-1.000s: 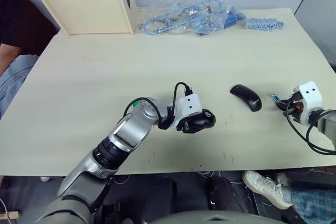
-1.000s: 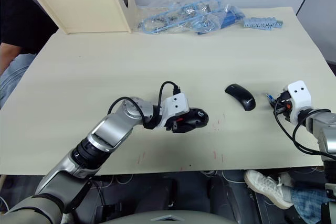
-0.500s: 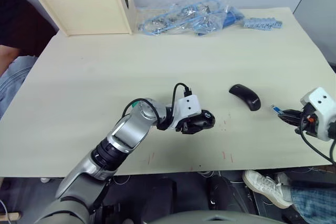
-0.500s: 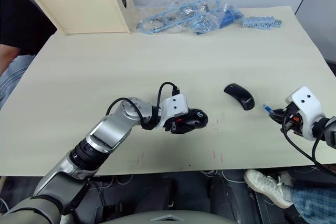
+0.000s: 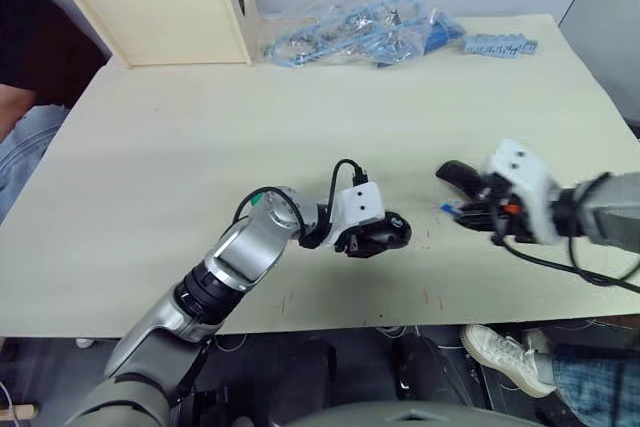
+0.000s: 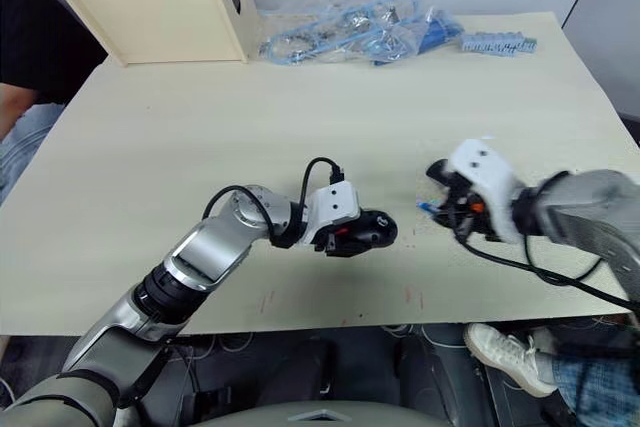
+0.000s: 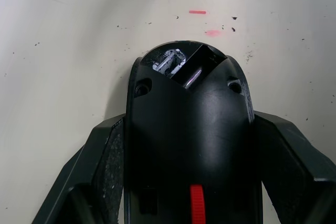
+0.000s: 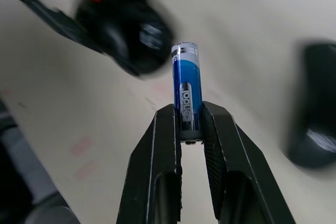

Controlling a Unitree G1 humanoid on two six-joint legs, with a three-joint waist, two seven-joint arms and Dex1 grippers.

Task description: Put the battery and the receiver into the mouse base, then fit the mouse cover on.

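Right end effector (image 8: 187, 124) pinches the battery (image 8: 185, 82) by its lower end, held above the tabletop (image 5: 200, 147) near the base (image 7: 189, 145). Left end effector (image 7: 189, 182) clamps the base's sides. Battery looks light, rigid, slick; end grip may let it pivot.

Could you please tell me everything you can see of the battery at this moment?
The battery is a small cylinder with a blue wrap, a silvery-white band near its free end and dark lettering along its side. The right hand pinches its lower end between both black fingers, so it juts out lengthwise past the fingertips. It is held above the table, between the mouse cover and the mouse base, touching neither.
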